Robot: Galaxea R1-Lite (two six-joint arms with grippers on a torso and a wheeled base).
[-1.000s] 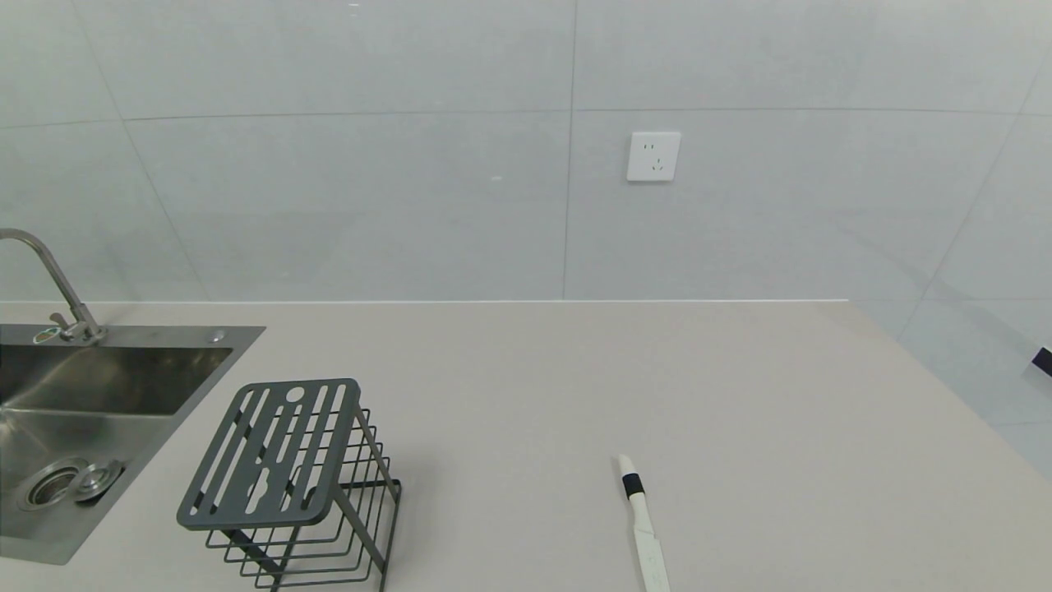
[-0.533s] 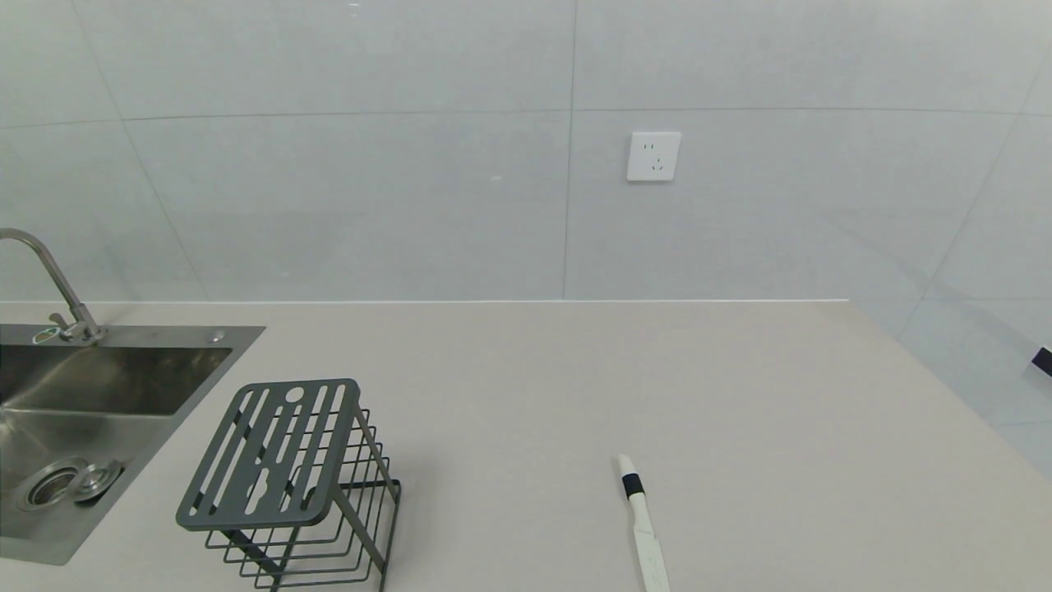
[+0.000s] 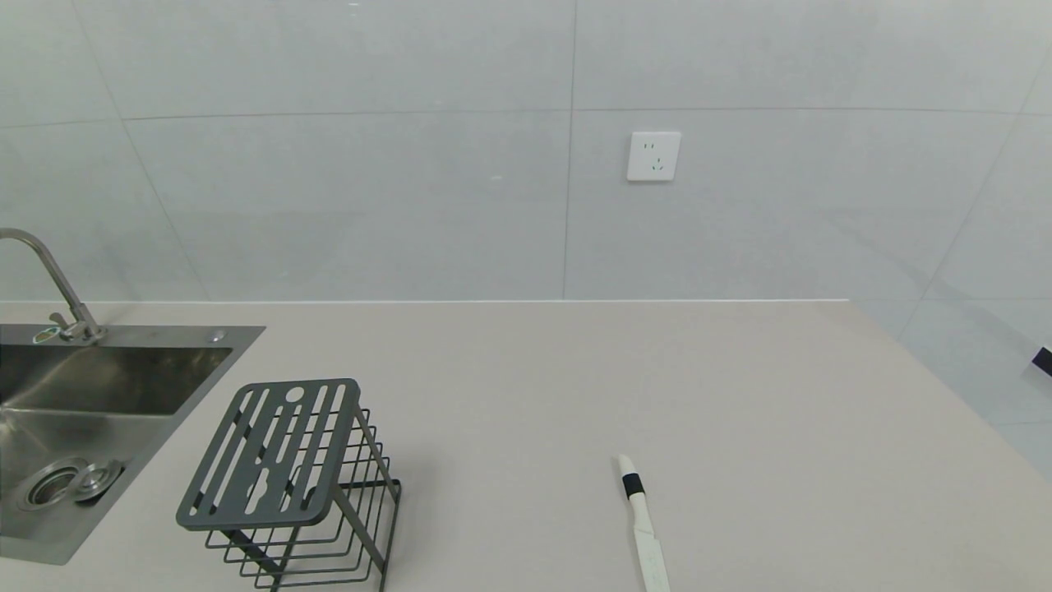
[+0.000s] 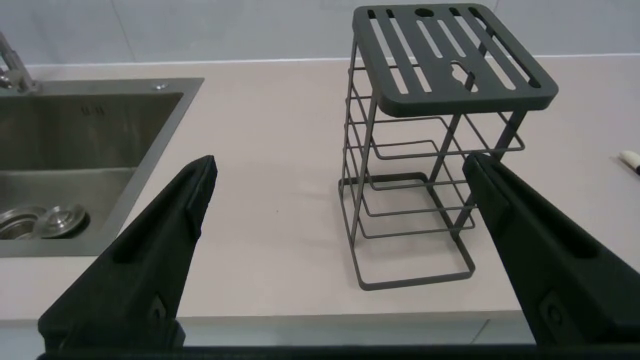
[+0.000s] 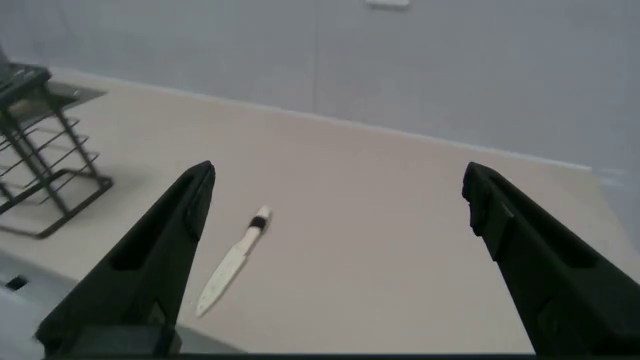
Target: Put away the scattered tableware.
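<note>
Remaining unmoved, the knife [image 3: 643,526] lies on the counter [image 3: 575,370] right of the rack [image 3: 279,460].

Quick count: one knife [image 3: 641,526], one rack [image 3: 263,518], one sink [image 3: 115,335] with one faucet [image 3: 57,279] and one drain [image 3: 53,487] in it, one socket [image 3: 653,155], and one bench [image 3: 657,378] carrying the lot. Fingers make four in all: two left fingers [image 4: 160,250], spread wide apart, and two right fingers [image 5: 160,250], spread just as wide. The one rack is out ahead of the left pair, and the one knife is out ahead of the right pair.
</note>
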